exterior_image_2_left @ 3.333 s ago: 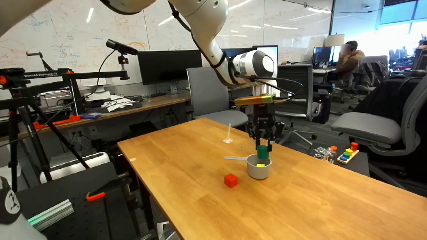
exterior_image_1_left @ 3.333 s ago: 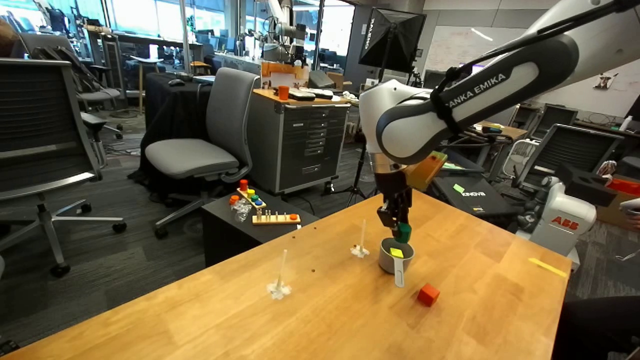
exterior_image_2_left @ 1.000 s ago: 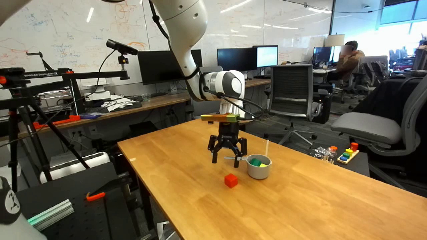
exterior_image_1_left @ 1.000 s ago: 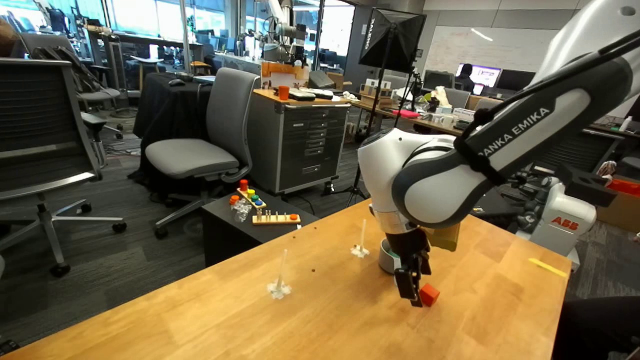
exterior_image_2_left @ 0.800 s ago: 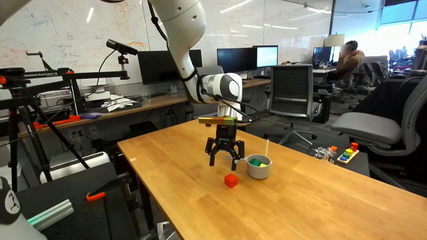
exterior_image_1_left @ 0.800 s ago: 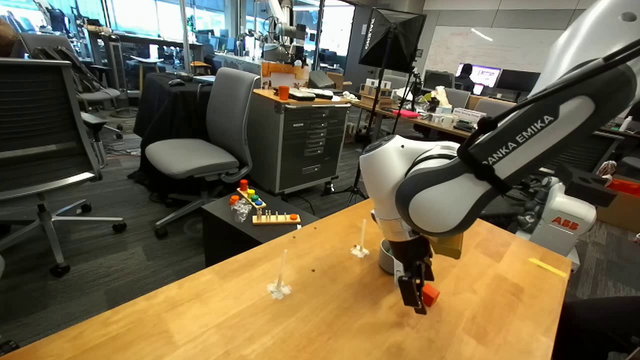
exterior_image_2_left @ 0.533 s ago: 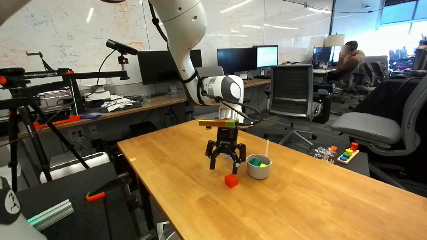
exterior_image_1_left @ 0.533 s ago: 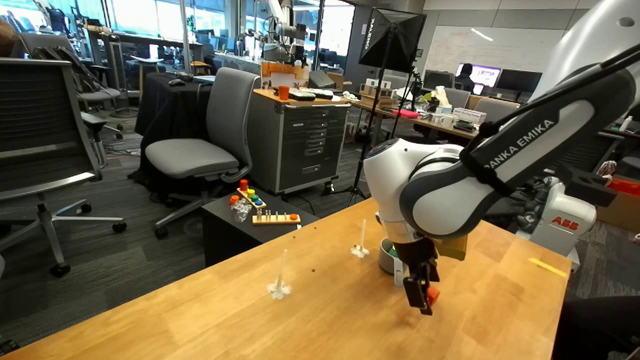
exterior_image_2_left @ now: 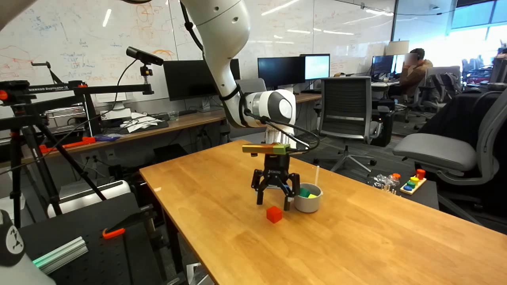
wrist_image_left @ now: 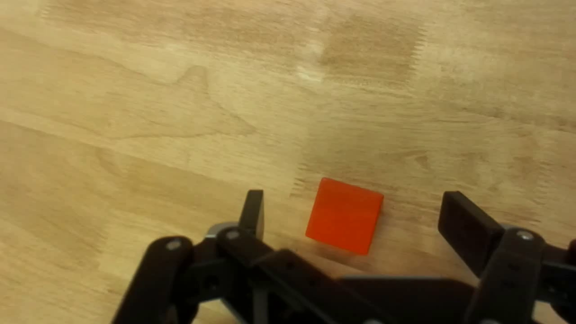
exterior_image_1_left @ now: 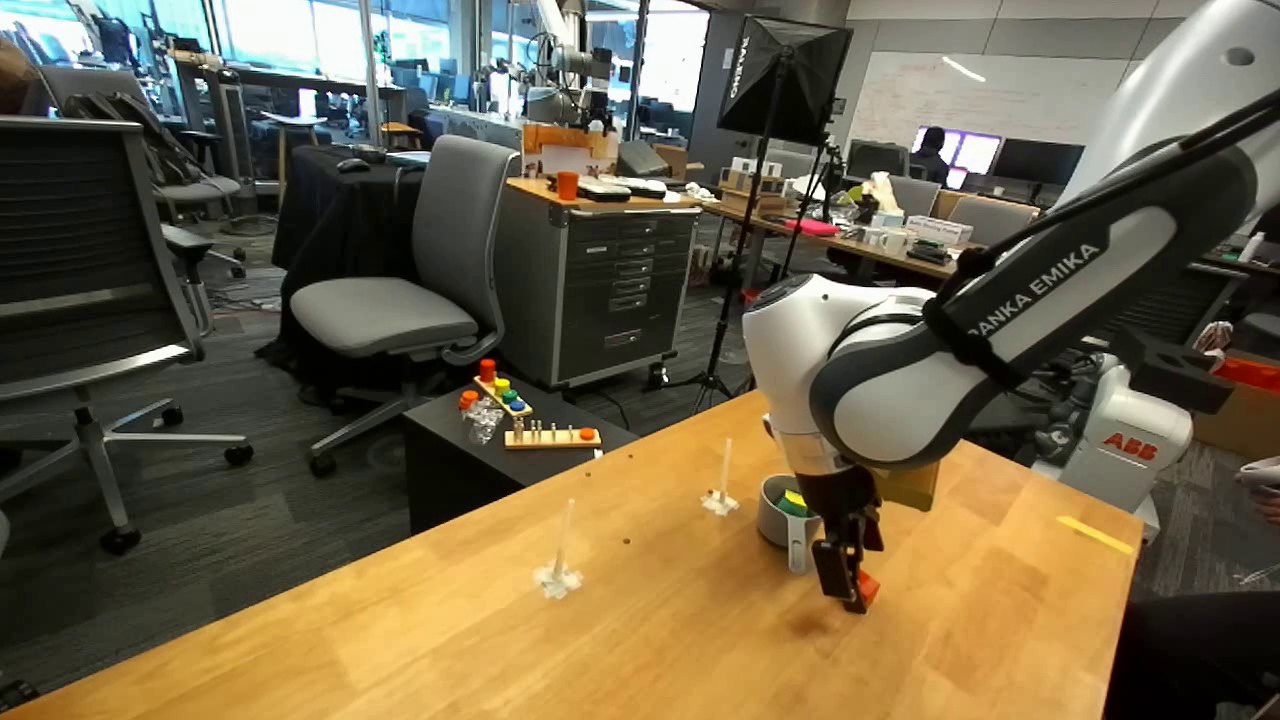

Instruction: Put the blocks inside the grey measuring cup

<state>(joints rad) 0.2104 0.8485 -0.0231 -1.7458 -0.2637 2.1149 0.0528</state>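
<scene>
My hand [exterior_image_2_left: 273,204] gapes wide, empty, over the red block [wrist_image_left: 345,216], likely the last pick: I'd lower, then pinch.

Two blocks [exterior_image_2_left: 304,192] in the cup [exterior_image_2_left: 307,205], third block [exterior_image_2_left: 274,214] nearby on table [exterior_image_2_left: 356,237].

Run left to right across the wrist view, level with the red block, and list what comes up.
One finger of the open claw → the red block → the claw's opposite finger, with wooden tabletop showing in both gaps.
</scene>
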